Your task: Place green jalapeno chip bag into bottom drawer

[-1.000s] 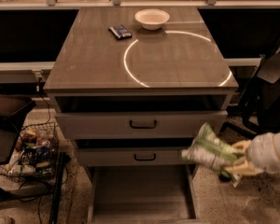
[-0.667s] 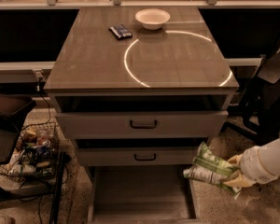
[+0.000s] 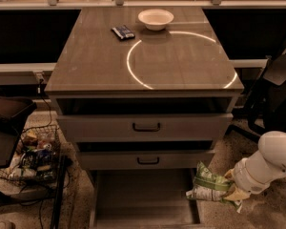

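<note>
The green jalapeno chip bag, green and white and crinkled, hangs in my gripper at the lower right, just past the right edge of the bottom drawer. The gripper is shut on the bag's right end, at the end of my white arm. The bottom drawer is pulled out, a wide shallow grey tray with a bare floor, below the two upper drawers with dark handles. The bag is level with the drawer's right side, slightly above its floor.
A white bowl and a small dark flat packet lie on the cabinet top. A wire basket of clutter stands at the left. A dark chair stands at the right.
My arm has moved down with the chip bag, from level with the middle drawer to beside the open bottom drawer's right edge.
</note>
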Controlling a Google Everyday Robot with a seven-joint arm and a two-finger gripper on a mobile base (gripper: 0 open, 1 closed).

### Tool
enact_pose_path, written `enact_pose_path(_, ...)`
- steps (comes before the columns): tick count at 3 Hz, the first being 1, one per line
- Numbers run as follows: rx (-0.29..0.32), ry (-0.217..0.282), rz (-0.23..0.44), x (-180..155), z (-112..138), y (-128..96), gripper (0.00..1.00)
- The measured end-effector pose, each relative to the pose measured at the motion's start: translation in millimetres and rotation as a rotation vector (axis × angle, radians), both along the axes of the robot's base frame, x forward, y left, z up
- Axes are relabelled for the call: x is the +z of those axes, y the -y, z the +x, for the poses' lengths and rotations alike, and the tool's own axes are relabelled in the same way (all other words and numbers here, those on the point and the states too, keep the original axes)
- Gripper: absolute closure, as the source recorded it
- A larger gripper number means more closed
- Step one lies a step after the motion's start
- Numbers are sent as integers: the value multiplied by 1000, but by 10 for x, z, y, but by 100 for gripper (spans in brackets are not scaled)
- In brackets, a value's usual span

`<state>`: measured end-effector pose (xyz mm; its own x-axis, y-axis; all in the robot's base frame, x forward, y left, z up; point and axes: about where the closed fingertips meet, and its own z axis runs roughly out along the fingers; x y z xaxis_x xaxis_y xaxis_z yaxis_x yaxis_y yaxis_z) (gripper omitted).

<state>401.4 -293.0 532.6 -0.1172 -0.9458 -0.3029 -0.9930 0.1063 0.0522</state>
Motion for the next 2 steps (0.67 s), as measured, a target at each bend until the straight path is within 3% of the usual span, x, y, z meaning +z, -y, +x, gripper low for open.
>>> enact_pose_path(1,-1,0,1,-1,-1,-2,100)
enact_pose_path(2,34,-48,90,-579,-37,-447,100)
